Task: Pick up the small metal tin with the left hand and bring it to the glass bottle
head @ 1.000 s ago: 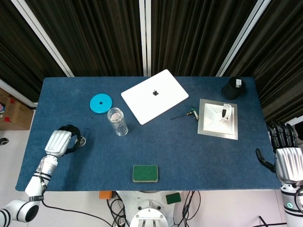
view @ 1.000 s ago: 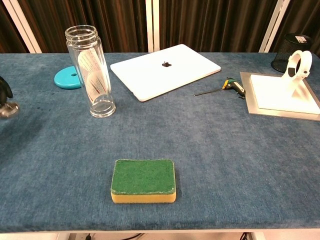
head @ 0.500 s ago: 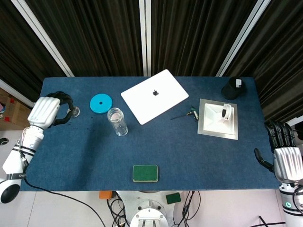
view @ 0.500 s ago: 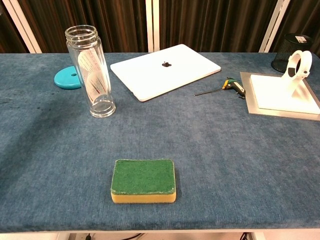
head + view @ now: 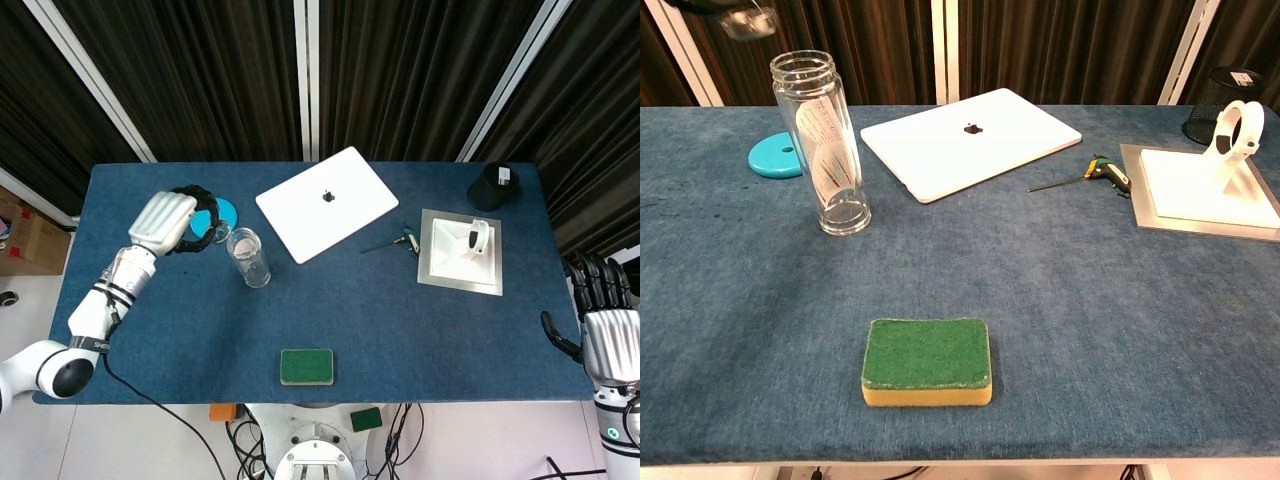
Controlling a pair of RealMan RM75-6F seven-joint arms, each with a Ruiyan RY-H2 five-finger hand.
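Note:
The clear glass bottle (image 5: 248,257) (image 5: 827,143) stands upright on the blue table, left of centre, its mouth open to the top. My left hand (image 5: 170,222) hovers just left of the bottle's mouth, above the table, and pinches the small metal tin (image 5: 219,236) (image 5: 748,22) at its fingertips. In the chest view only the tin and dark fingertips (image 5: 702,5) show at the top left corner, above and left of the bottle's rim. My right hand (image 5: 604,330) hangs off the table's right edge, fingers apart, holding nothing.
A cyan disc (image 5: 226,213) (image 5: 776,156) lies partly under my left hand. A white laptop (image 5: 327,202), a small screwdriver (image 5: 392,243), a white stand on a metal plate (image 5: 433,270), a black mesh cup (image 5: 492,186) and a green sponge (image 5: 306,366) share the table.
My left hand has carried the tin from the table's left edge up and rightward, over the cyan disc, to the bottle's mouth. The right hand has barely shifted.

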